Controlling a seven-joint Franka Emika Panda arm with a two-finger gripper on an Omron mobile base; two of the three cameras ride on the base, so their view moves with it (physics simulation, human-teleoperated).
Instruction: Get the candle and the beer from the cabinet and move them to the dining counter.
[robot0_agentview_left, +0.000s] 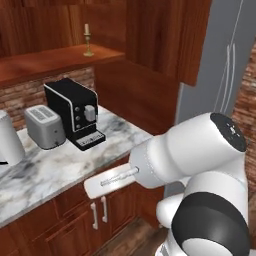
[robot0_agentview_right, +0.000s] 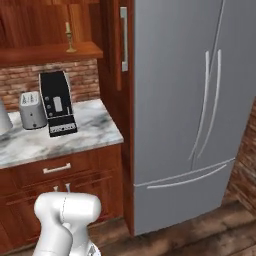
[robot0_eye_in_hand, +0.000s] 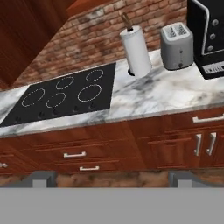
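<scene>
On the marble counter (robot0_eye_in_hand: 144, 94), going from the left in the hand view, a black cooktop (robot0_eye_in_hand: 61, 97) lay flush in the stone. Next to it a paper towel roll (robot0_eye_in_hand: 136, 51) stood upright on its holder, then a silver toaster (robot0_eye_in_hand: 176, 45), then a black coffee machine (robot0_eye_in_hand: 206, 35) at the right edge, all backed by a brick wall (robot0_eye_in_hand: 87, 37). Wooden drawers (robot0_eye_in_hand: 78, 153) with silver pulls ran beneath the counter.

At the bottom of that view the gripper (robot0_eye_in_hand: 112, 178) showed its two finger tips far apart, jaws wide, with nothing between them.

In the left base view the toaster (robot0_agentview_left: 45, 127) and coffee machine (robot0_agentview_left: 75, 112) stood side by side. Above and behind them the candle (robot0_agentview_left: 88, 42) stood upright near the front edge of the open cabinet's (robot0_agentview_left: 55, 60) wooden shelf, well apart from the arm.

In the right base view the candle (robot0_agentview_right: 70, 38) stood near the shelf's right end, directly above the coffee machine (robot0_agentview_right: 57, 102). A cabinet door with a silver bar handle (robot0_agentview_right: 124, 39) rose right of the shelf, edge-on, and a tall grey refrigerator (robot0_agentview_right: 190, 100) took up the right side.
</scene>
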